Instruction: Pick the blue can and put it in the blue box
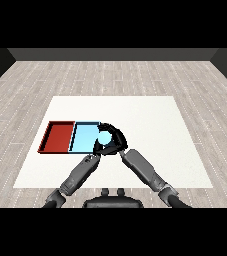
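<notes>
The blue can (pixel 103 136) appears as a pale blue round shape at the right edge of the light blue tray (pixel 83 138). My right hand (pixel 117 138) is curled round the can from the right, its fingers arching over the top. I cannot tell whether the can is touching the tray or held above it. My left hand (pixel 99 150) lies just below the can, at the tray's near right corner, and merges with the dark shape of the right hand.
The red tray (pixel 58 136) lies against the left side of the blue tray. Both trays sit on the left half of the white table (pixel 155 125). Both forearms meet near the table's middle front.
</notes>
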`<state>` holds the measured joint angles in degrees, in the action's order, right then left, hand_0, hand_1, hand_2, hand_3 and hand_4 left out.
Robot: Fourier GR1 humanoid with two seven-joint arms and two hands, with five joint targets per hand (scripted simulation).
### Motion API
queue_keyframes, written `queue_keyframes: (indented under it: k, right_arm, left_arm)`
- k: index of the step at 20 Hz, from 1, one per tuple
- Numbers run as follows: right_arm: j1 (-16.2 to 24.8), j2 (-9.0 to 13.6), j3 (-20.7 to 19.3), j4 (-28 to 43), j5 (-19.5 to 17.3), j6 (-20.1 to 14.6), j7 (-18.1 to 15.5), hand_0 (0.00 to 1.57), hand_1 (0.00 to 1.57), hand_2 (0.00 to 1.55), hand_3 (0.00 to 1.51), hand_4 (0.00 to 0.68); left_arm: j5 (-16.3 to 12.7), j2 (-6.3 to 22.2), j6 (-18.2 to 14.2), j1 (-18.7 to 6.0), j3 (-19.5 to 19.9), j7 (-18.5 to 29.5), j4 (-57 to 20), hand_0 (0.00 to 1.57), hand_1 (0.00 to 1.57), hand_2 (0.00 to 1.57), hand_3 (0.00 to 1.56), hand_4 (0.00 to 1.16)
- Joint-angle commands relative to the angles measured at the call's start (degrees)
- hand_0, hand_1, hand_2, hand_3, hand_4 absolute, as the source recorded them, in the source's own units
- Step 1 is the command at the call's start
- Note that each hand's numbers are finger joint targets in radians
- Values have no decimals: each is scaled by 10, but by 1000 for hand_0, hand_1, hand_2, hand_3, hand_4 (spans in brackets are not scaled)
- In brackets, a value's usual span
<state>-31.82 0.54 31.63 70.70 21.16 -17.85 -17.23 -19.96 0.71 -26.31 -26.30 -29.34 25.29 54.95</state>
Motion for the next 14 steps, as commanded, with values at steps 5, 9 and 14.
queue_keyframes:
  k: [5, 9, 14]
  right_arm:
    - [49, -5, -2, 23, -23, 26, -9, 0, 0, 0, 0, 0]
    - [78, 17, -20, 114, -31, 9, 62, 0, 0, 0, 0, 0]
    - [74, 4, -75, 40, -22, 86, -9, 0, 0, 0, 0, 0]
  left_arm:
    - [0, -7, -18, -21, -5, -36, 12, 1571, 1571, 1549, 1480, 1137]
    - [6, -7, -35, -13, -22, -1, -9, 1571, 1571, 1571, 1503, 1137]
    - [30, -7, -25, -4, -5, 7, -25, 1571, 1571, 1571, 1508, 1133]
